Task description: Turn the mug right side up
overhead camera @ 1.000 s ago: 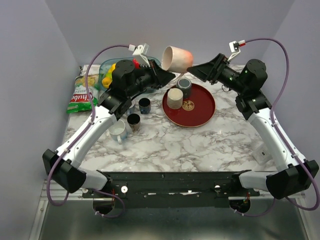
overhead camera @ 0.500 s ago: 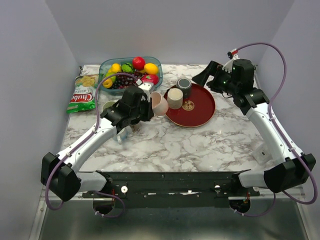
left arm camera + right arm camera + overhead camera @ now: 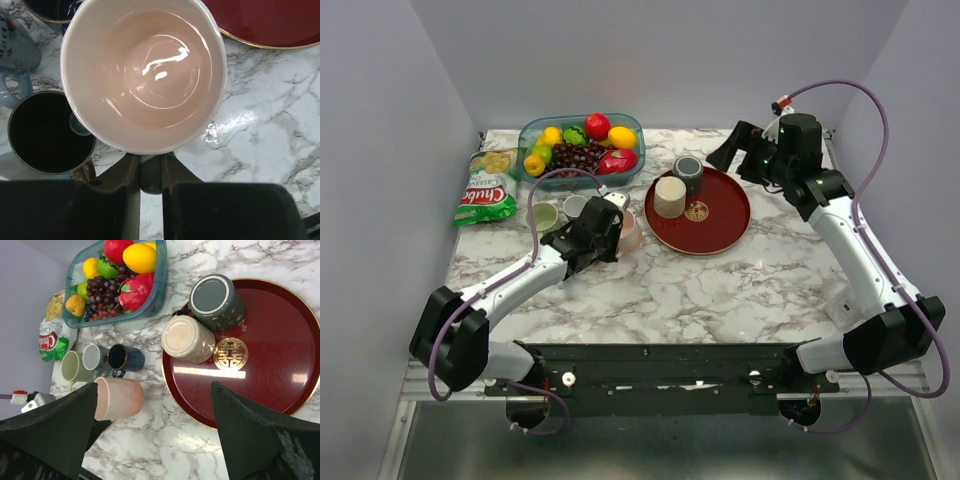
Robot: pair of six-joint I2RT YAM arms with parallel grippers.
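Left hand (image 3: pixel 150 172): clamped on the handle of the pink mug (image 3: pixel 145 75). Mug sits just left of the red tray (image 3: pixel 720 228), low over the desk (image 3: pixel 720 290), mouth tipped sideways, not upright. Right hand (image 3: pixel 152 427): spread wide, empty, beyond the tray. Judged: levelling, set-down and release remain.

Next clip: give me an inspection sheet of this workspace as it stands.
Surface: marble table, no spill seen.
Job's things: pink mug, gripped beside the red tray, opening toward the left wrist camera.
Clutter: two cups on the tray; fruit tub; chip bag; small cups by the left arm.
Claws: left claw shut on pink mug; right claw open, holding nothing.
Cables: purple cable looped on each arm, no snag seen.
Surroundings: plain walls, nothing else seen.
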